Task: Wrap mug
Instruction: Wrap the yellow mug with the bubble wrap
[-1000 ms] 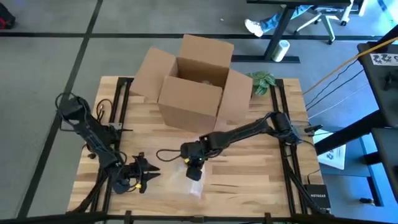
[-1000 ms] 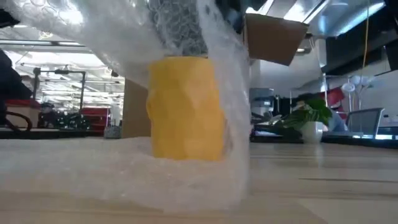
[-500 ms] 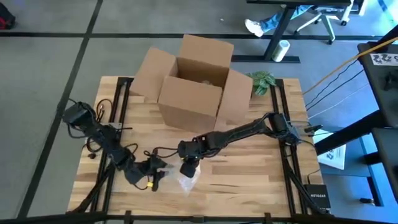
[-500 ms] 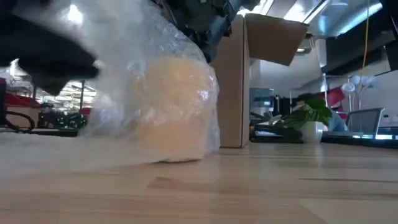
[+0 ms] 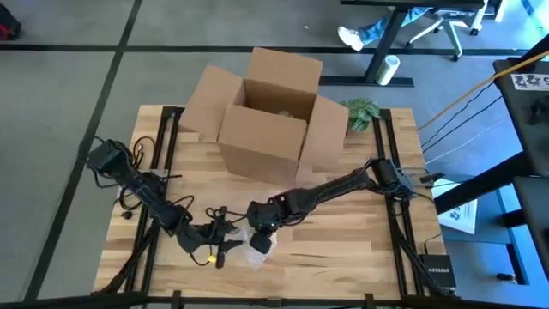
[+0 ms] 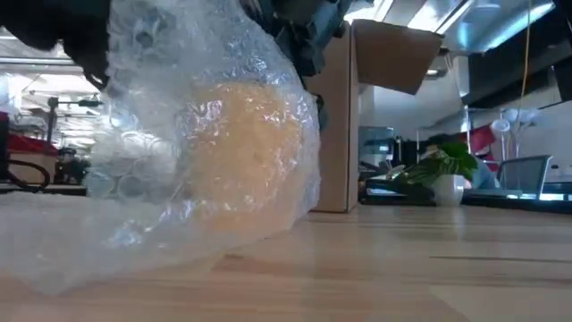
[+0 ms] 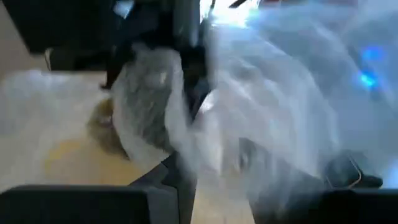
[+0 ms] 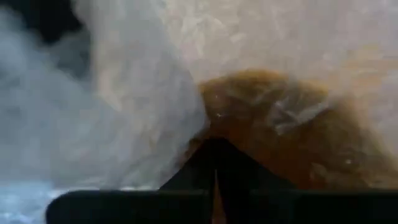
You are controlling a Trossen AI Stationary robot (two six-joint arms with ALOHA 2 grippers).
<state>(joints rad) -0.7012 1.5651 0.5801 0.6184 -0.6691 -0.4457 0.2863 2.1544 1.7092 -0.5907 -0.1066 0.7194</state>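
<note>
A yellow mug (image 6: pixel 250 152) stands near the table's front middle, covered all round by clear bubble wrap (image 6: pixel 152 179). In the high view the wrapped bundle (image 5: pixel 257 245) lies between both grippers. My right gripper (image 5: pixel 262 227) is on top of it, shut on the wrap, and the mug (image 8: pixel 280 124) shows brown through the sheet just beyond it. My left gripper (image 5: pixel 225 245) is right against the bundle's left side, and wrap (image 7: pixel 267 106) fills its wrist view. The sheet's loose end (image 6: pixel 54 250) rests on the table. My right gripper holds the bubble wrap (image 8: pixel 186 124) pinched between its two shut fingers, coming from above and from the table's right. The sheet runs from there over the mug's top and down its sides. The mug stays on the table under it; edge or fold, I cannot tell.
An open cardboard box (image 5: pixel 270 112) stands at the table's far middle, with a small green plant (image 5: pixel 360 112) at its right. The bare wooden tabletop (image 5: pixel 343 249) stretches to the right of the bundle. Cables lie by the left arm (image 5: pixel 137 184).
My right gripper has drawn the wrap over the mug toward the table's left and come down, so the mug's bare near side is now covered. My left gripper has moved from the near left toward the right, up to the bundle.
</note>
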